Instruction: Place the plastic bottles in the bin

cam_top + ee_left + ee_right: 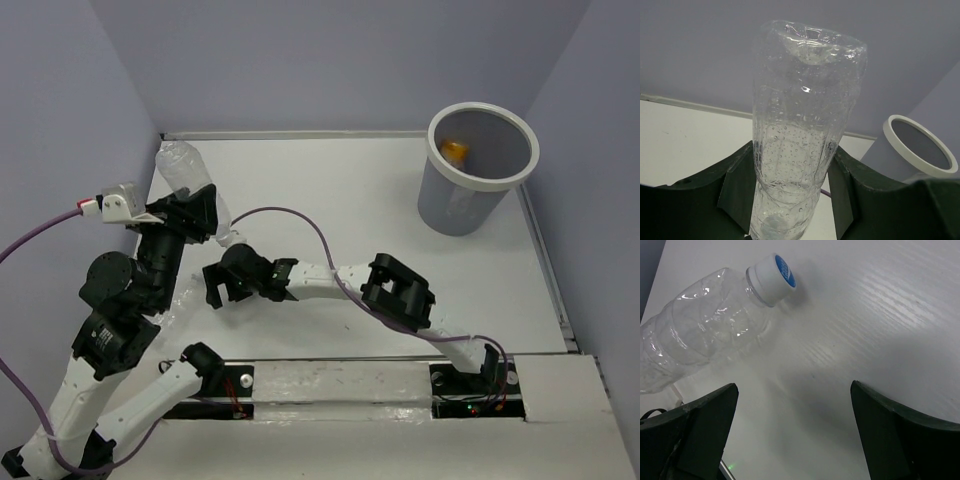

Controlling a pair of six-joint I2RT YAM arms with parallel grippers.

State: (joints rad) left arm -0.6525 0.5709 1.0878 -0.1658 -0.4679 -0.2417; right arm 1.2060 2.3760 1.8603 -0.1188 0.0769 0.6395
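My left gripper (193, 215) (792, 170) is shut on a clear plastic bottle (185, 168) (805, 115) and holds it off the table at the far left, base pointing away from the wrist. A second clear bottle (695, 332) (187, 297) with a white and blue cap (774, 277) lies on its side on the table. My right gripper (215, 287) (794, 390) stands open just short of it, nothing between its fingers. The grey bin (470, 205) (920, 145) with a white rim stands at the far right; an orange bottle (455, 150) lies inside it.
Purple walls close the table's left, back and right sides. A purple cable (300, 225) loops over the table between the arms. The right arm (400, 295) stretches across the middle of the table towards the left.
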